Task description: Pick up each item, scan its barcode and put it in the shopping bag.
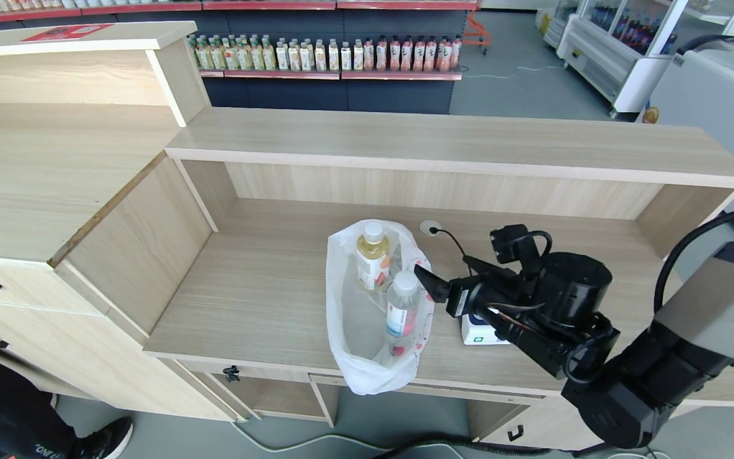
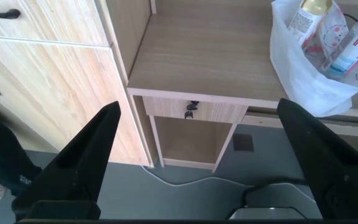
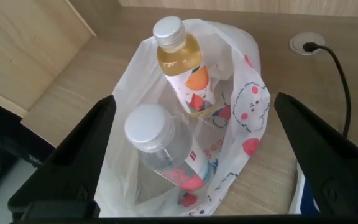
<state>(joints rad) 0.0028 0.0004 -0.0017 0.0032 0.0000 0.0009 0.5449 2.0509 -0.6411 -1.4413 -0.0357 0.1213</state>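
A white plastic shopping bag (image 1: pixel 348 357) stands open on the wooden counter (image 1: pixel 259 287), near its front edge. Two bottles stand inside it: a yellow juice bottle (image 1: pixel 373 258) at the back and a clear water bottle (image 1: pixel 402 306) in front. My right gripper (image 1: pixel 434 287) hovers just right of the bag's rim, open, nothing held. From the right wrist, the right gripper (image 3: pixel 194 124) sits above the water bottle (image 3: pixel 160 149) and juice bottle (image 3: pixel 182 62). My left gripper (image 2: pixel 197 109) hangs open, high in front of the counter, left of the bag (image 2: pixel 303 81).
A white scanner box (image 1: pixel 478 330) sits on the counter under my right arm, its black cable running to a grommet (image 1: pixel 431 227). A raised ledge (image 1: pixel 456 143) borders the back, a taller cabinet with drawers (image 1: pixel 35 191) the left. A drawer with a key (image 1: pixel 232 373) lies below.
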